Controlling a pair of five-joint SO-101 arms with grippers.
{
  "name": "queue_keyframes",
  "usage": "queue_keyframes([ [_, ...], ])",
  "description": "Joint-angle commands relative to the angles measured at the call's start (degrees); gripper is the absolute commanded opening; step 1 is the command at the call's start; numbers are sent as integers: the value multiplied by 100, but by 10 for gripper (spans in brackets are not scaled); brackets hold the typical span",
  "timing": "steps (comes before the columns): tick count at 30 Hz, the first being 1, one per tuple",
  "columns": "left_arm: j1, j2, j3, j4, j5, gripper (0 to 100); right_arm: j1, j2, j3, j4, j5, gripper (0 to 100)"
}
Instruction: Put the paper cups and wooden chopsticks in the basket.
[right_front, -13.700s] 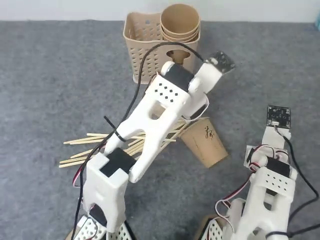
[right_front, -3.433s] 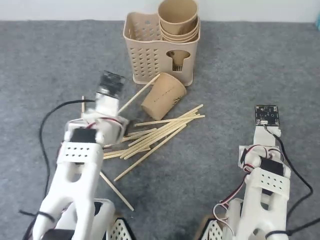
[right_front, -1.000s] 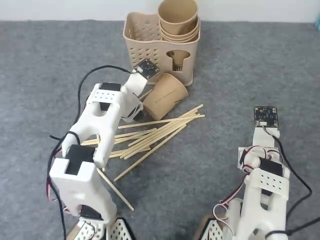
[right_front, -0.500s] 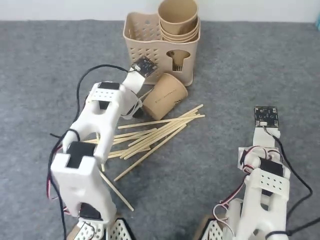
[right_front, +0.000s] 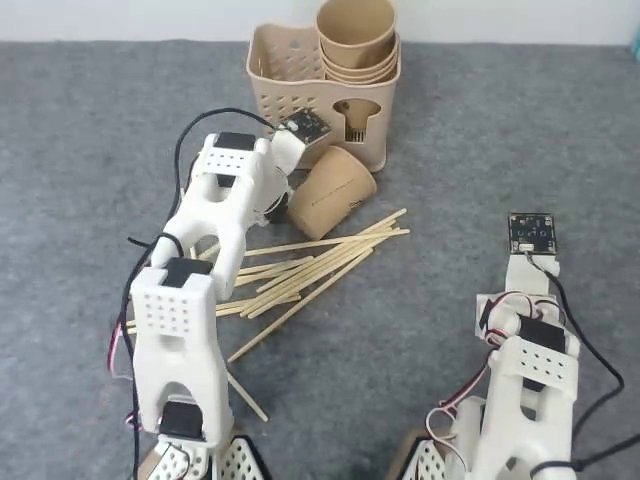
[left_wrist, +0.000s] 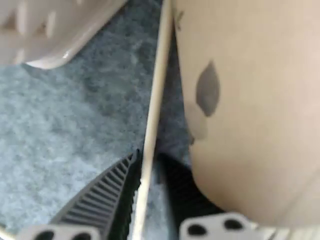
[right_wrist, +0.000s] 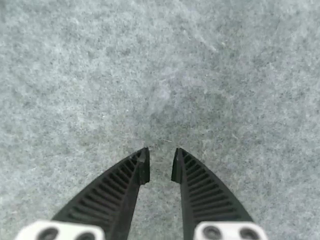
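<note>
Start with the grey mat (right_front: 500, 150): beneath your right gripper's (right_wrist: 159, 165) fingers there is only bare mat, and those fingers stand a narrow gap apart, holding nothing. That arm sits well away from the work.

The left arm (right_front: 215, 230) stretches out toward the basket (right_front: 290, 110), which stands just beyond the left gripper (left_wrist: 147, 162) and already carries a stack of paper cups (right_front: 357, 40). One fallen cup (right_front: 330, 195) lies on its side right beside the left fingers (left_wrist: 125, 175), close against one of them in the wrist view. The loose chopsticks (right_front: 320, 262) are spread on the mat behind those fingers, back toward the arm's base.

Between the left fingers runs a single chopstick (left_wrist: 157, 90), pinched partway along, one end reaching ahead toward the basket's lower corner.

You look to be in the chopstick step, with one stick gripped and not yet lifted clear. Next, I judge you must raise it high enough to pass the basket's rim, tip it upright and let go over the open compartment. Mind the fallen cup: it sits close enough to be nudged.
</note>
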Motion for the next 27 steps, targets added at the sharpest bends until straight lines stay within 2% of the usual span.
queue_keyframes([
  [1, -62, 18, -233, 290, -53, 13, -31, -136, -53, -92, 114, 95],
  [10, -62, -220, -356, 976, -18, 12, -31, -136, -53, -92, 114, 95],
  [27, -62, -2312, -330, 2224, -26, 12, -31, -136, -53, -101, 114, 95],
])
